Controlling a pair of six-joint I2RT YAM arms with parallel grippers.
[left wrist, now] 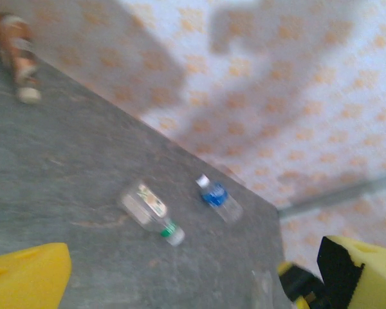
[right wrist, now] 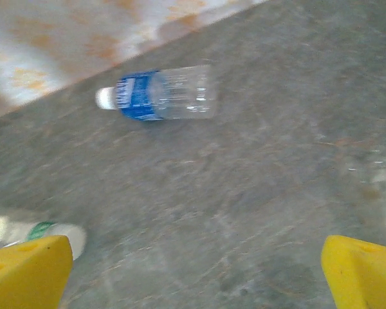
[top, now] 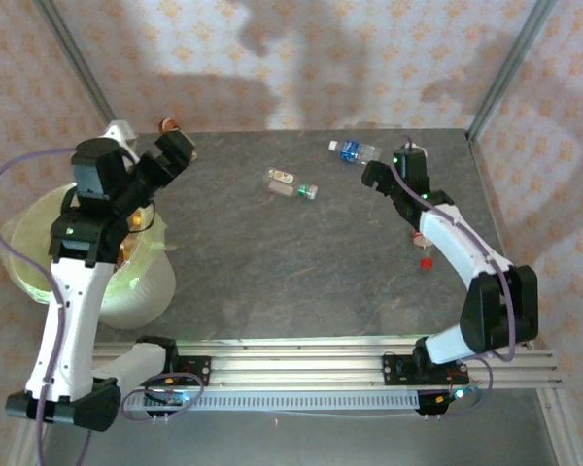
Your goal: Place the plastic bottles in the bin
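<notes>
On table [top: 272,282], four bottles [top: 355,151] [top: 291,184] [top: 168,124], one bin [top: 141,286]

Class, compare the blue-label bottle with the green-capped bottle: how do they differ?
The blue-label bottle has a white cap; the green-capped bottle has a pale, orange-marked label. From above, the blue-label bottle's cap points left, the green-capped bottle's right. Both are clear and lie sideways on the table.
</notes>
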